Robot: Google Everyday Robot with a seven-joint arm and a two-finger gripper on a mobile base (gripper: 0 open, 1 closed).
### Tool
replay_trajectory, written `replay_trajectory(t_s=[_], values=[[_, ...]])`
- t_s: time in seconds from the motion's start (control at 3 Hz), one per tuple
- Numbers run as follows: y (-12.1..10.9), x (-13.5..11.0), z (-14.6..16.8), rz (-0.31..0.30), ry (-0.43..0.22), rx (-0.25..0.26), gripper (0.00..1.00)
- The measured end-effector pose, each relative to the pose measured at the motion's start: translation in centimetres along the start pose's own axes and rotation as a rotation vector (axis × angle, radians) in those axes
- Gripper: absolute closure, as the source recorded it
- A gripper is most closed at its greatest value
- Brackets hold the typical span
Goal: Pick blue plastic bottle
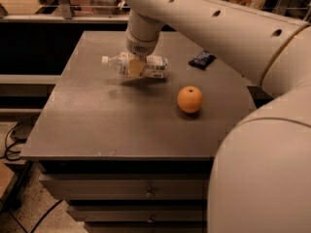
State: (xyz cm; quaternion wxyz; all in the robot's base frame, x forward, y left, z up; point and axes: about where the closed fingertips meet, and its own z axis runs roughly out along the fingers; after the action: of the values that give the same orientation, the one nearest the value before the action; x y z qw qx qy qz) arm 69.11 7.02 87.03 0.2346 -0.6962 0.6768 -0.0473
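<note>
Blue plastic bottle (pixel 158 67) sideways in opening hand (pixel 136 68) over grey tabletop (pixel 97 123).

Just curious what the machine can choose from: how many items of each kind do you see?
Bottles: 1, the blue plastic bottle, sideways in the opening gripper above the table's far part.
Fruit: 1, the orange.
Wrappers: 1, the dark wrapper.
Total: 3.

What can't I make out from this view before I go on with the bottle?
- Camera view: the gripper is opening around the blue plastic bottle; its far finger is hidden behind the bottle.
- Whether the bottle rests on the table or is just above it: this angle does not settle it.
- Print on the bottle's label and on the snack wrapper: too small.
- The arm is cut off by the right edge.
</note>
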Motion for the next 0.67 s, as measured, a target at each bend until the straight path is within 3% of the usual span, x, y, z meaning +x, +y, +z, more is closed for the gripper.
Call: replay_trajectory(t_s=[0.33, 0.67], values=[[0.27, 0.92, 1.91, 0.034, -0.037, -0.041, 0.05], [1.05, 0.55, 2.23, 0.085, -0.127, -0.067, 0.0]])
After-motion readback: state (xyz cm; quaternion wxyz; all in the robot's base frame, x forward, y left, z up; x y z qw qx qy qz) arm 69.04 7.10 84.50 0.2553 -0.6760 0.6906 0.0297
